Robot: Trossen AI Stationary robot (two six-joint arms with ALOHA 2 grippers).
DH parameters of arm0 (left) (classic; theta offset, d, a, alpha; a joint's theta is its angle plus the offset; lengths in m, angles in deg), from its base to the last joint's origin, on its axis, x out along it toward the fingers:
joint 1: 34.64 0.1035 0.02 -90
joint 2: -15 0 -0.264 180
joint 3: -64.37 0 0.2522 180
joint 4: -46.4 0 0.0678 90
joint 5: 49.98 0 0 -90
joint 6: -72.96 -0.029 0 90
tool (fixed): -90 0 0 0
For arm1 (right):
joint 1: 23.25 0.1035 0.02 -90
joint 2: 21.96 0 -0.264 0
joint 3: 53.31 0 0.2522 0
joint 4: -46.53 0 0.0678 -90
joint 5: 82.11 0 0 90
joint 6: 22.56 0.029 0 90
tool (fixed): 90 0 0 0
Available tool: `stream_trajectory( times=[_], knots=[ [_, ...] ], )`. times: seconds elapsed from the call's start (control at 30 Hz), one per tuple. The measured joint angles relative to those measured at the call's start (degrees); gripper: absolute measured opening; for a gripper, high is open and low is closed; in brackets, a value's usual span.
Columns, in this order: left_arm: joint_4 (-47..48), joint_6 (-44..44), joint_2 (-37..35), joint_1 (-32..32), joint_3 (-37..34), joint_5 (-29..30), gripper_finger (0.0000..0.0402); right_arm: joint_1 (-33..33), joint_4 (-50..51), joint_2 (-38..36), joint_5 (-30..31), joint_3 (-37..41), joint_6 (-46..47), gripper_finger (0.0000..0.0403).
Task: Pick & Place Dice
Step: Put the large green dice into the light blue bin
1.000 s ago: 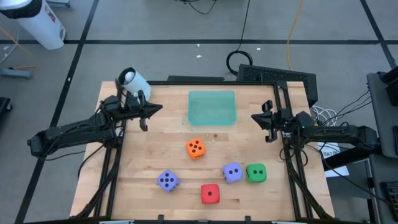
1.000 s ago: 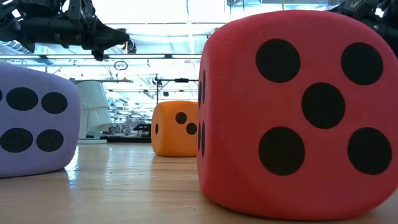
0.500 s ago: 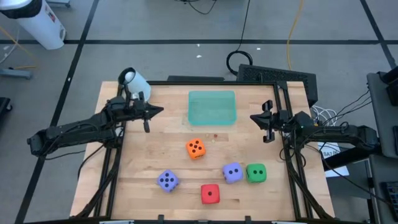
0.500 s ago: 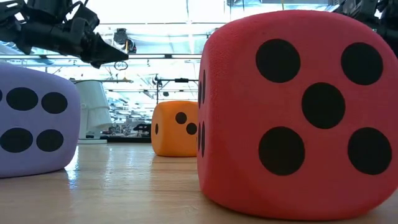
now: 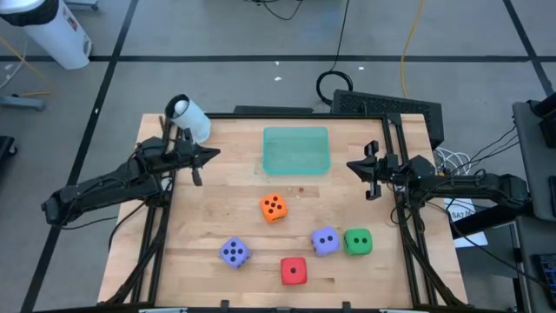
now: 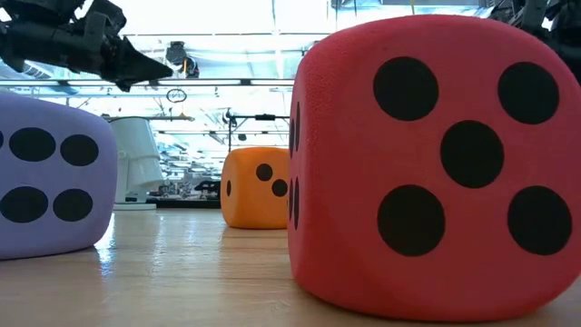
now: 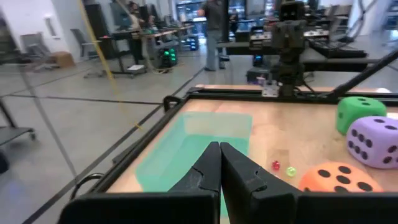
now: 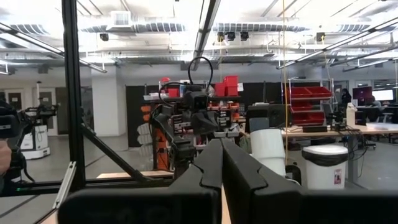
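Note:
Five dice rest flat on the wooden table: the orange die (image 5: 274,207) near the middle, a purple die (image 5: 234,252) at the near left, the red die (image 5: 294,270) at the near edge, another purple die (image 5: 324,242) and the green die (image 5: 358,242) side by side at the right. In the low view the red die (image 6: 436,163) fills the right, a purple die (image 6: 50,177) the left, the orange die (image 6: 257,188) behind. My left gripper (image 5: 211,154) hovers shut left of the teal tray (image 5: 296,149). My right gripper (image 5: 354,163) hovers shut right of the tray.
A white cylinder (image 5: 188,117) stands at the table's far left corner. Two tiny beads, red and green (image 7: 281,167), lie on the wood between tray and orange die. Dark frame rails run along the table's left and right sides. Bare wood lies around the orange die.
My left gripper has drawn back a little toward the table's left edge and tipped slightly; in the low view its tip has moved leftward and down. My right gripper has crept slightly toward the tray. The dice have stayed put.

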Motion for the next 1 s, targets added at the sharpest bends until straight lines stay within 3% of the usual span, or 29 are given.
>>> stream_trajectory(
  times=[0.27, 1.0],
  knots=[
    [5.32, -0.90, -6.63, 0.02, 0.00, 2.91, 0.0005, 0.00, 0.13, 0.02, 0.04, 0.00, -0.63, 0.0000],
    [6.27, 2.36, -6.30, 0.02, 0.00, 2.78, 0.0017, -0.04, 0.16, 1.65, 1.86, 0.00, -1.89, 0.0000]
  ],
)
